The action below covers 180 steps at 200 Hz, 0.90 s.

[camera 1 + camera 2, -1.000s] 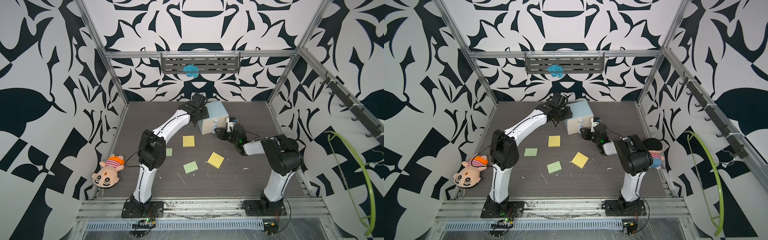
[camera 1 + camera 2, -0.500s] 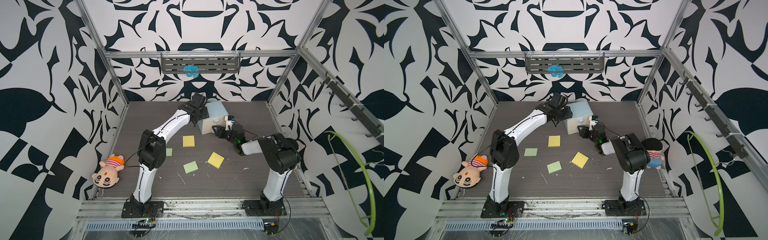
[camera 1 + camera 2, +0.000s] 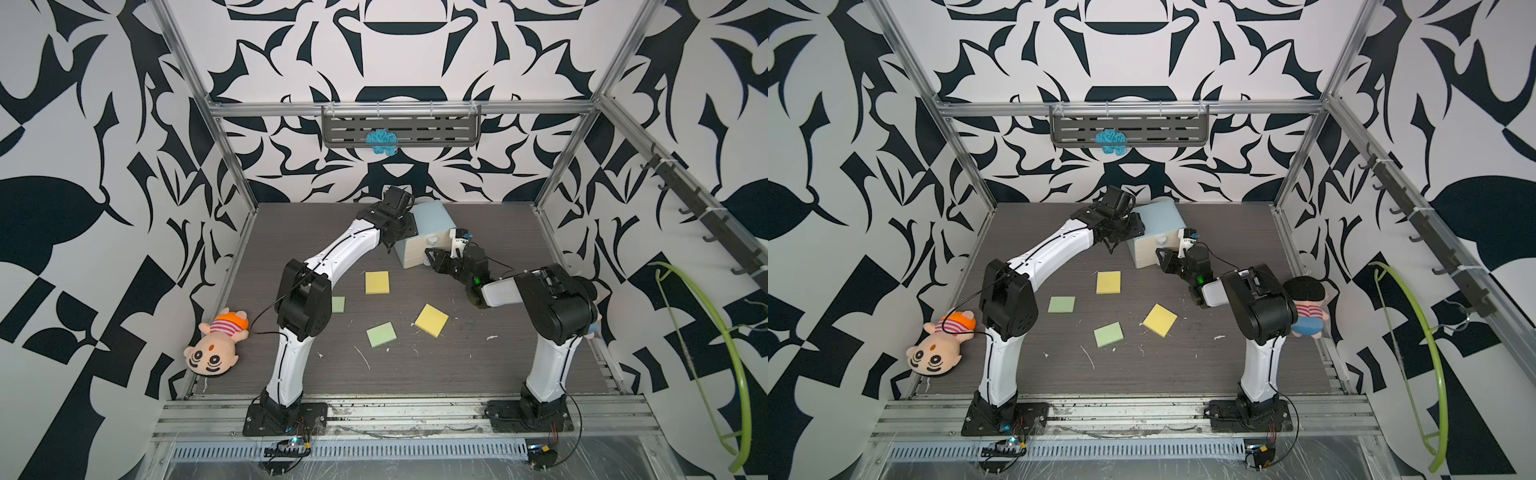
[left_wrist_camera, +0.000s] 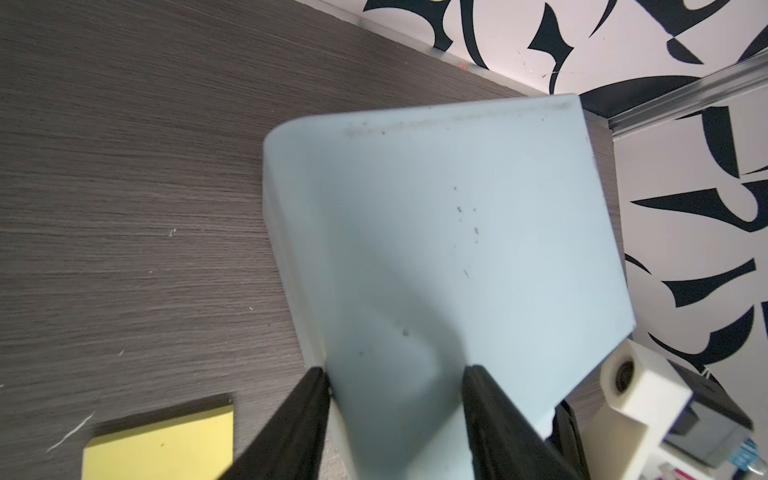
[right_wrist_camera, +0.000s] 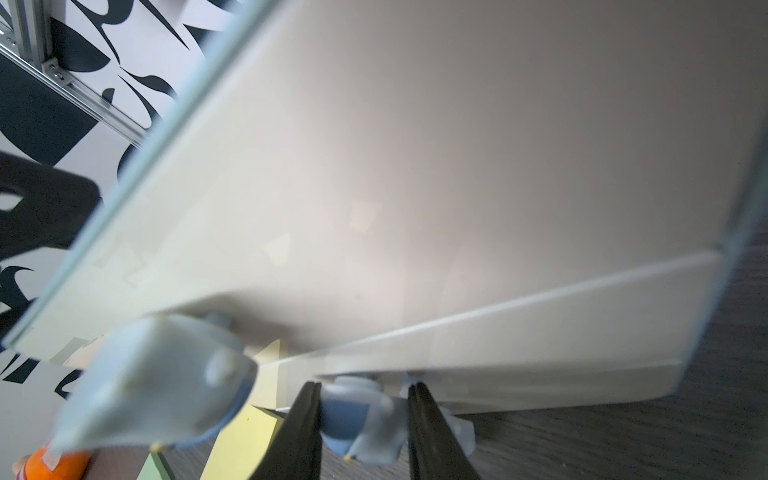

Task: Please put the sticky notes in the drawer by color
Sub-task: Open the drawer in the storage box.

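Right jaws narrowed around knob [image 5: 357,419], wrist-view only.

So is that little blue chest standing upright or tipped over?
Upright: the chest rests flat on the table, blue top facing up.

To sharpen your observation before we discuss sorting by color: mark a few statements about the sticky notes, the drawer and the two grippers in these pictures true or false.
1. Two yellow sticky notes and two green sticky notes lie on the table. True.
2. A pink note lies among them. False: no pink one is visible.
3. The right gripper has a finger on either side of a knob of the drawer. True.
4. The plush doll stands upright mid-table. False: it lies at the table's edge.
5. The left gripper hovers over a green note. False: it is at the drawer's pale blue top.
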Each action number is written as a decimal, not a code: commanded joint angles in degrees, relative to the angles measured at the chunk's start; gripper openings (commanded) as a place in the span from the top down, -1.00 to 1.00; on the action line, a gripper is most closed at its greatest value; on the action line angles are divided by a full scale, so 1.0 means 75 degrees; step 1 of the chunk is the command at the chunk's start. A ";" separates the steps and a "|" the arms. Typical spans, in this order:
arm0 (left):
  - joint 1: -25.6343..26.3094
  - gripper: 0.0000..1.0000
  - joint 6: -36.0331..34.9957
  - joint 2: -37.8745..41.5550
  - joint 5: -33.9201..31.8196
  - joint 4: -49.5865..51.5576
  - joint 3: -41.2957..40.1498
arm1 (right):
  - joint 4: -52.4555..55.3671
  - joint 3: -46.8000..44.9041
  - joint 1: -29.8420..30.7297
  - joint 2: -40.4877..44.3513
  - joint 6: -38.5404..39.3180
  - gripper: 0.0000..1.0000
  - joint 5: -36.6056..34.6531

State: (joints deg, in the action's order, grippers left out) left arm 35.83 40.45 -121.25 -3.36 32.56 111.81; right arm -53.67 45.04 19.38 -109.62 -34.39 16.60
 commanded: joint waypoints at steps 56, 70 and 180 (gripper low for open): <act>0.0012 -0.13 -0.0178 -0.0216 0.0118 0.0846 -0.0407 | -0.0093 -0.1393 0.0100 0.1448 0.0336 0.49 -0.0063; 0.0011 -0.14 -0.0178 -0.0204 0.0107 0.0839 -0.0400 | 0.0025 -0.1655 0.0106 0.1734 0.0409 0.49 -0.0109; 0.0012 -0.12 -0.0397 -0.0181 0.0309 0.0747 -0.0306 | 0.0871 -0.2023 0.0101 0.2564 0.0728 0.23 -0.0129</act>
State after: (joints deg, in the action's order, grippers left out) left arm 35.64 39.44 -121.16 -2.57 32.32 111.61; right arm -46.92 29.04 19.92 -92.03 -30.48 15.44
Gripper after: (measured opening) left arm 0.564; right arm 0.336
